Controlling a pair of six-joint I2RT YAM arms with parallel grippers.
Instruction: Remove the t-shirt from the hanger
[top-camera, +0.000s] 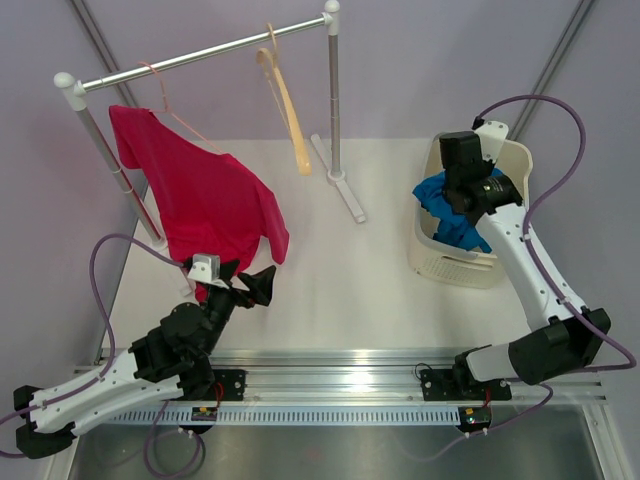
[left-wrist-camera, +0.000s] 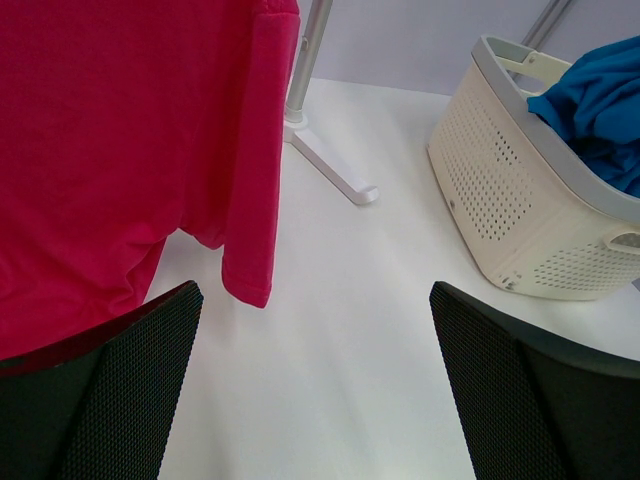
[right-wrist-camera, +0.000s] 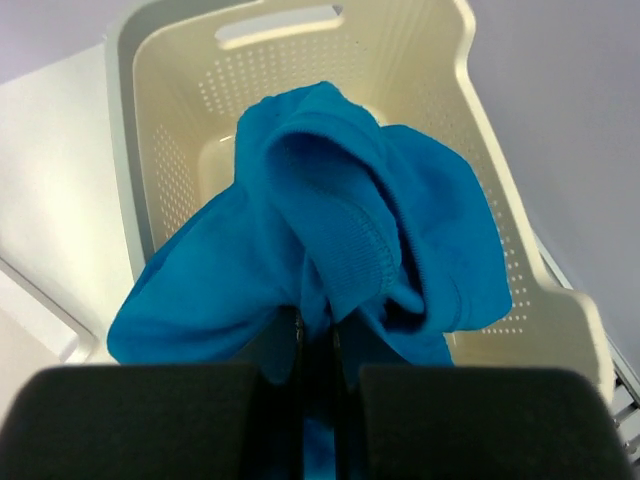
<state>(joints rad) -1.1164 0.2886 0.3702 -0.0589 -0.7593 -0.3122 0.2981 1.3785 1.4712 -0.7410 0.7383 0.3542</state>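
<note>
While the red t-shirt (top-camera: 205, 200) is draped from its thin hanger (top-camera: 188, 124) at the 10 o'clock end of the rail (top-camera: 220, 48), the removal cannot be counted as done. The garment is seen hanging askew, one shoulder high beside the rack's post and the hem trailing low toward 5 o'clock, close above the table (top-camera: 350, 290).

Just off that hem, at its 5 o'clock, the left jaws are spread wide and nothing is held between them. In the left wrist view the shirt's edge hangs at 11 o'clock, above the left finger and not yet between the pair.

The step in hand is judged to be the release of the blue garment into the basket, before a grasp on the red shirt's lower edge. The left jaws would need to be carried toward 10 o'clock until cloth lies between the fingers, then closed, and the shirt drawn down and away toward 4 o'clock so that the neck slips off. The light hanger could be dragged along the rail or lifted off with it.

Farther out, a bare cream hanger (top-camera: 285, 105) is hung near 12 o'clock. At 3 o'clock the right jaws are pinched tight on a blue garment (right-wrist-camera: 340, 240), held above the basket (top-camera: 430, 255).
</note>
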